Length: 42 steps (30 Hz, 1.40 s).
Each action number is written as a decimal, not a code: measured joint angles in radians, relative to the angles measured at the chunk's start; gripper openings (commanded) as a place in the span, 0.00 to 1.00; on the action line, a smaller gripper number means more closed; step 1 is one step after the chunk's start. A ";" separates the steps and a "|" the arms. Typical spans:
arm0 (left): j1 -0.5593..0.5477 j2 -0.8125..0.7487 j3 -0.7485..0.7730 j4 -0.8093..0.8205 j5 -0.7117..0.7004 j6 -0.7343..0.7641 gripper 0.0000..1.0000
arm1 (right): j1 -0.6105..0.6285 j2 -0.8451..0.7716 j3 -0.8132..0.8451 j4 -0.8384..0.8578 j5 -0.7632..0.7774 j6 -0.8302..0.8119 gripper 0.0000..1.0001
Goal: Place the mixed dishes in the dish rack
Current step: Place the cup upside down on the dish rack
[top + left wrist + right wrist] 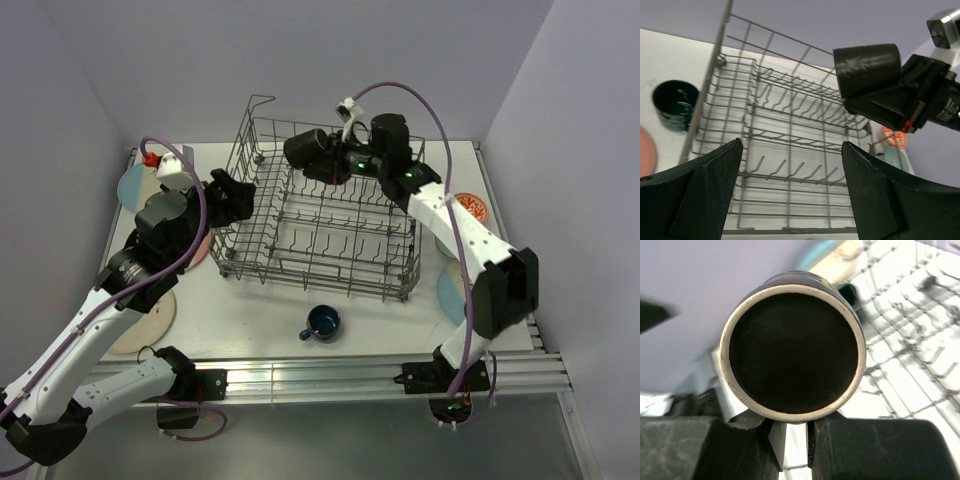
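Right claw was clamped on the black mug, mug tipped on its side, hanging over the far end of the dish rack underneath. Left claw had its fingers wide apart, nothing in them, moving above the rack's left wall.

Left arm bent forward, left pincer spread wide, right arm outstretched, right pincer clamped on black mug

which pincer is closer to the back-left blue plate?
Left. Left pincer at the rack's left wall, on the plate's side; right pincer holds the black mug over the rack's far edge.
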 measured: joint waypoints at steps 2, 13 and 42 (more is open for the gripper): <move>0.001 -0.008 -0.005 -0.008 -0.043 0.029 0.88 | 0.034 0.085 0.113 -0.098 0.091 -0.042 0.00; 0.019 -0.019 -0.077 0.007 -0.224 0.137 0.92 | 0.148 0.573 0.675 -0.373 0.453 -0.066 0.00; 0.154 0.021 -0.151 0.036 -0.201 0.128 0.92 | 0.249 0.947 0.945 -0.289 0.807 0.093 0.00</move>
